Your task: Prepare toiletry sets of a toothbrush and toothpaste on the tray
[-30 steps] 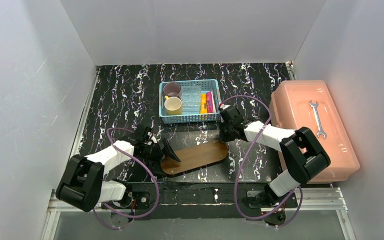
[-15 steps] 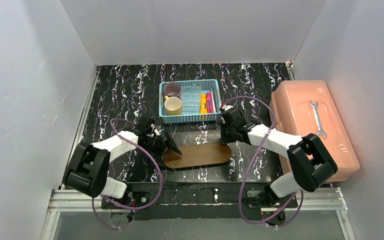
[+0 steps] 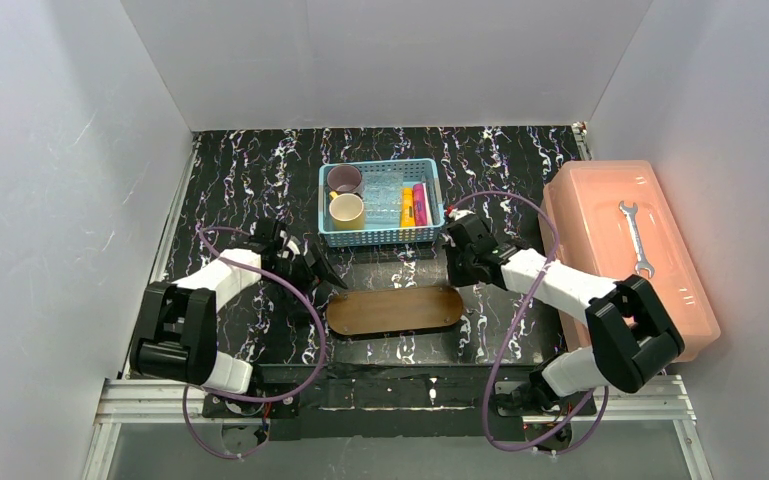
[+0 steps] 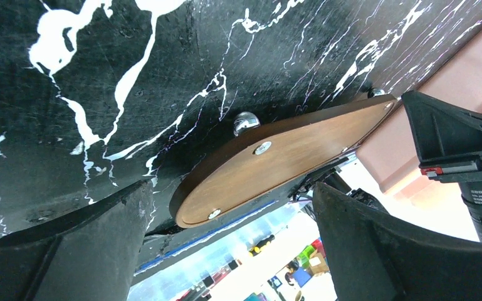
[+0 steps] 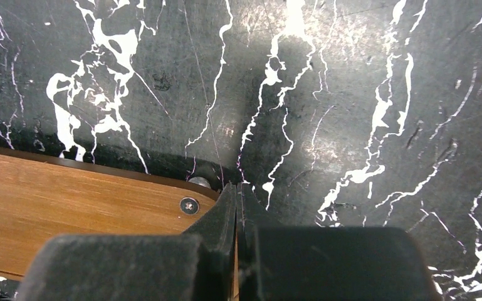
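The tray (image 3: 395,310), a dark-brown board with rounded ends, lies level on the marbled table in front of the arms. My left gripper (image 3: 328,275) is open just off the board's left end. In the left wrist view the tray (image 4: 288,153) lies ahead between the wide-apart fingers (image 4: 62,251), with nothing held. My right gripper (image 3: 457,278) is shut and empty at the tray's right end, its tips (image 5: 237,195) over the corner of the tray (image 5: 69,207). A yellow-orange toothpaste (image 3: 407,207) and a pink toothpaste (image 3: 420,204) lie in the blue basket (image 3: 380,237). I cannot make out a toothbrush.
The basket stands behind the tray and also holds a purple cup (image 3: 344,180) and a cream cup (image 3: 347,211). A big salmon-pink box (image 3: 600,215) with a wrench (image 3: 637,238) on its lid fills the right side. White walls close in the table.
The tray has swung from slanted to level and sits a little further back. My left gripper has pulled back up and left off its end. The right gripper has shifted slightly, still shut.
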### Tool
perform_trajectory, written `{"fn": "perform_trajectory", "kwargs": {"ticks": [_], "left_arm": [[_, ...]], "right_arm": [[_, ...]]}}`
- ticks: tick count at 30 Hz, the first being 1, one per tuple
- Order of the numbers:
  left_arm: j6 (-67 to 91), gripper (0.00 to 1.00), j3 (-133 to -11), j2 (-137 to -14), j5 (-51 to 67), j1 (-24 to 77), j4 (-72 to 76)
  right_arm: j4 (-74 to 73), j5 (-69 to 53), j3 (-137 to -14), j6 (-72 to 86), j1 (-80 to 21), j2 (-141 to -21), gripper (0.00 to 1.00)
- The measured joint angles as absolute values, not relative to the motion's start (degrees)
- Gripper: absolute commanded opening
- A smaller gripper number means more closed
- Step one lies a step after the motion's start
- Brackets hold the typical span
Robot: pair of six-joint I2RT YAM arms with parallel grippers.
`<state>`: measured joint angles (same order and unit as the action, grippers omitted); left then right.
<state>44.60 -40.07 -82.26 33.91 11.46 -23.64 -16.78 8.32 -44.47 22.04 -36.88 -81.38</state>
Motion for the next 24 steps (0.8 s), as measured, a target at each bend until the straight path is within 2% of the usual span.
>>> {"fn": "perform_trajectory", "kwargs": {"ticks": [6,13,24], "left_arm": [[41.0,0.98,-43.1,-80.5,33.4,10.4,-28.4],[35.9,0.98,-50.3,-72.8,29.9,10.3,-35.8],[27.4,0.98,-56.2,-65.1,24.7,10.3,-42.8]], "right_arm": [[-20.9,9.9,-49.2,20.8,-36.9,-80.1,0.12],[-24.3,10.6,-58.3,18.8,-36.9,-79.9,0.30],[-27.4,10.1,-74.3,16.2,-38.2,-85.8,0.43]]}}
